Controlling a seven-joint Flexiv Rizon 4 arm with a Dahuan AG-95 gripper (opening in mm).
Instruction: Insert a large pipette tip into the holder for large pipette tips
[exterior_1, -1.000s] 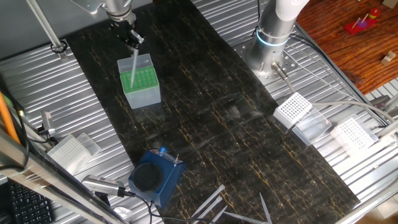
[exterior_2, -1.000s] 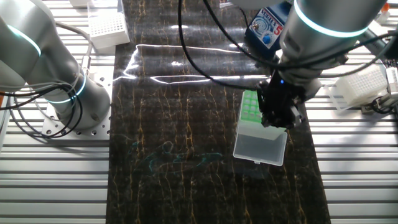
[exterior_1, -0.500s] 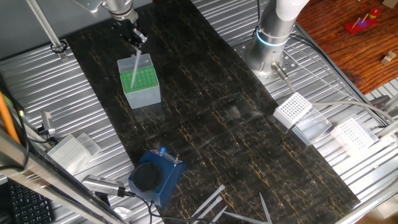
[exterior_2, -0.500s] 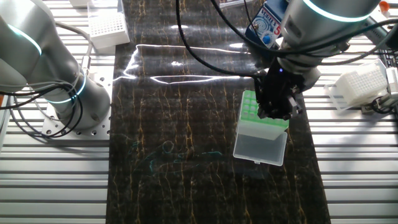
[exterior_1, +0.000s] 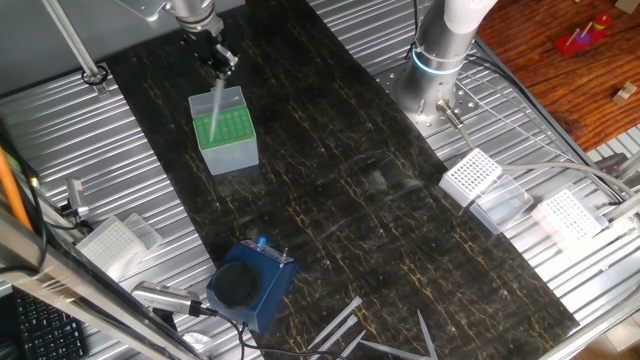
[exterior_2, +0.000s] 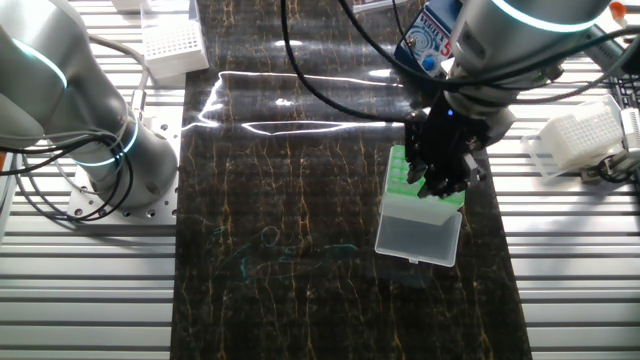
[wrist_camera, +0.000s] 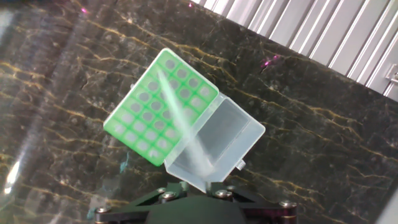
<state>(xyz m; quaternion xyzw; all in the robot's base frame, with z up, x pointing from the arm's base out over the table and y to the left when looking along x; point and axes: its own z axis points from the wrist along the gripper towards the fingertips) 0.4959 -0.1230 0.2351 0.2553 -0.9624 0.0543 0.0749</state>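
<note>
I have the black two-finger gripper (exterior_1: 216, 60) above the holder for large pipette tips (exterior_1: 226, 135), a translucent pale grey-blue plastic box with a bright green grid top, standing on the dark marbled mat (exterior_1: 380, 200). Fingers are pinched on the wide upper end of the large pipette tip (exterior_1: 217, 100), a long thin translucent whitish plastic cone. It hangs point-down and a bit tilted, narrow end over the green grid.

In the hand view the tip (wrist_camera: 180, 121) runs from near the hand out across the grid (wrist_camera: 163, 106), its point over holes in the upper middle rows. I cannot tell whether the point is already inside a hole or just above it. The holder's clear lid (wrist_camera: 217, 146) is hinged open on one side.

In the other fixed view the gripper (exterior_2: 440, 170) covers most of the grid and the tip is hidden.

Handling judgement: the tip is very light, fairly stiff at the wide end but thin and flexible toward the point, smooth and slippery. Holding it at the wide collar is right, since that leaves the taper free to enter. The tilt could catch the point on a grid rib and bend or flick it. The box is light too and may slide if pushed sideways.

Off-task: a dark blue block with round black top (exterior_1: 245, 285) and white perforated racks (exterior_1: 472, 175).
</note>
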